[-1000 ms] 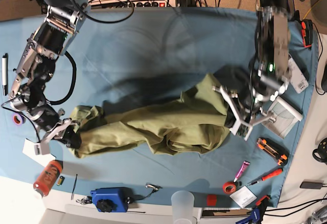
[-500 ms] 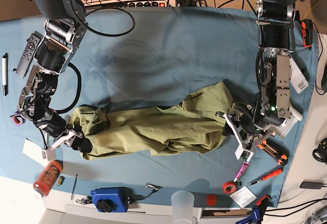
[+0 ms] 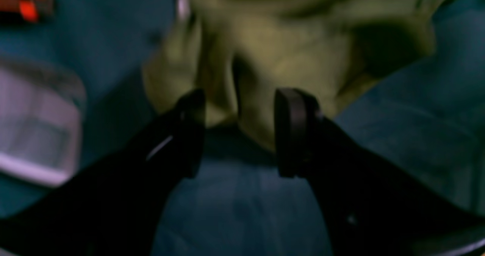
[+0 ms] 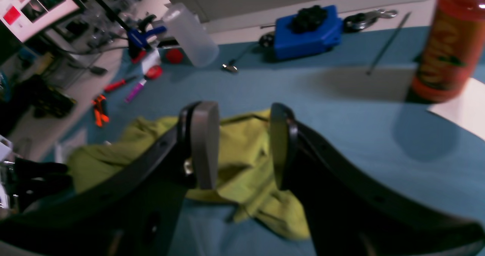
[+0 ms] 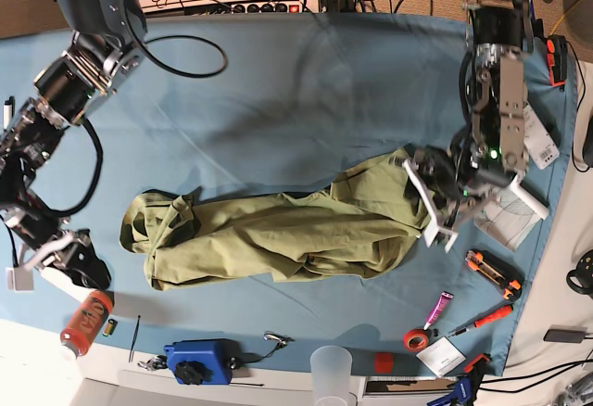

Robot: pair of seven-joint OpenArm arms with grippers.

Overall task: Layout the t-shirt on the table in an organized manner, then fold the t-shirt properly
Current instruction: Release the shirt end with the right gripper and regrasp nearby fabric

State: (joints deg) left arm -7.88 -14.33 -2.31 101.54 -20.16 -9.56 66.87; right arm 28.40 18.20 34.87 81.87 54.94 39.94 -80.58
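The t-shirt (image 5: 278,232) is seen bunched in a long crumpled roll across the middle of the table (image 5: 278,91), stretched from one arm to the other. In the base view, the left gripper (image 5: 443,204) is placed at the shirt's end nearest it. In the left wrist view, which is blurred, its fingers (image 3: 291,131) are spread apart with olive cloth (image 3: 265,51) between and beyond them; whether the cloth is touched cannot be told.

The right gripper (image 5: 65,256) is held apart from the shirt's other end, above bare blue cloth near the table's edge. In the right wrist view its fingers (image 4: 202,142) are parted and nothing is gripped; the shirt (image 4: 242,161) is seen past the gap.

An orange bottle (image 5: 85,321) is laid near the right gripper, a blue box (image 5: 197,360) and a clear cup (image 5: 331,369) are set along the near edge, and small tools (image 5: 491,272) are scattered beside the left arm.
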